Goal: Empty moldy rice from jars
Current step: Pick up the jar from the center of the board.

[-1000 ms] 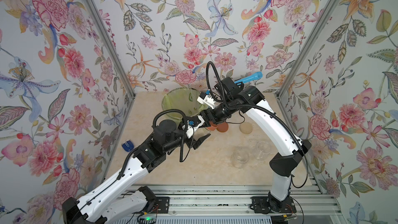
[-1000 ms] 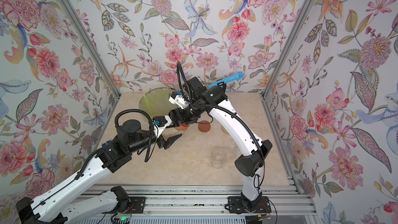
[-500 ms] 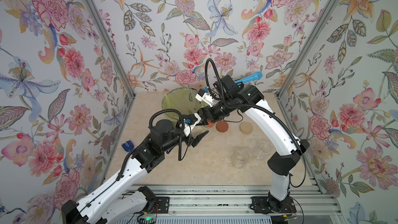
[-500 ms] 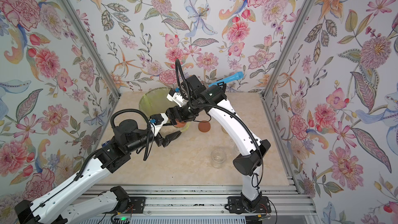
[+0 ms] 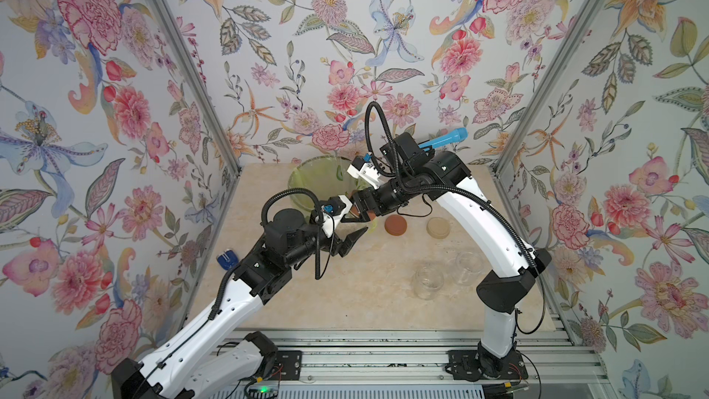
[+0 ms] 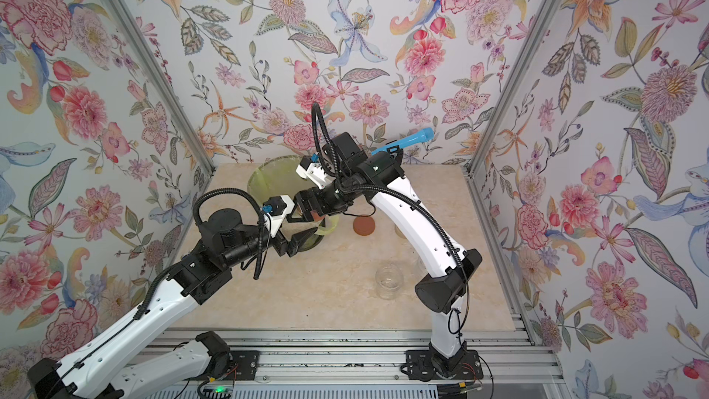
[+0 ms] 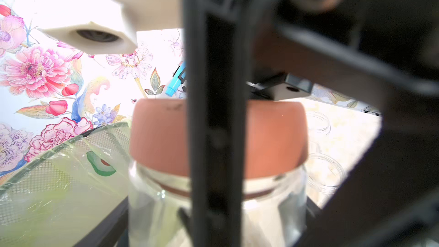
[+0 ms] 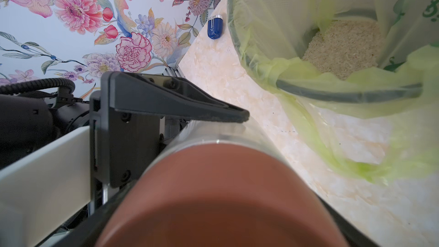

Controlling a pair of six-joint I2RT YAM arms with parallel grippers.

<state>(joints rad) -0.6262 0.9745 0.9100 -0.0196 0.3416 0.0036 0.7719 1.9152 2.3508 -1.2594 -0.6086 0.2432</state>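
Observation:
My left gripper (image 5: 347,230) is shut on a clear jar (image 7: 154,210) capped by a reddish-brown lid (image 7: 161,136), held just beside the bin. In the right wrist view one of its dark fingers (image 8: 178,105) lies along the jar's wall (image 8: 225,134). My right gripper (image 5: 355,211) meets it from the other side, its jaws open on either side of the lid (image 8: 213,198). What is inside the held jar is blurred. Pale moldy rice (image 8: 344,46) lies in the bin's bag. Two lidless jars (image 5: 427,282) (image 5: 466,266) stand at the front right.
The mesh bin (image 5: 307,182) lined with a yellow-green bag stands at the back, right behind both grippers. A loose reddish-brown lid (image 5: 396,224) and a beige lid (image 5: 438,227) lie on the table. A small blue object (image 5: 227,259) sits by the left wall.
The right gripper's jaws have spread apart around the lid. Both grippers, with the jar, have shifted slightly toward the bin.

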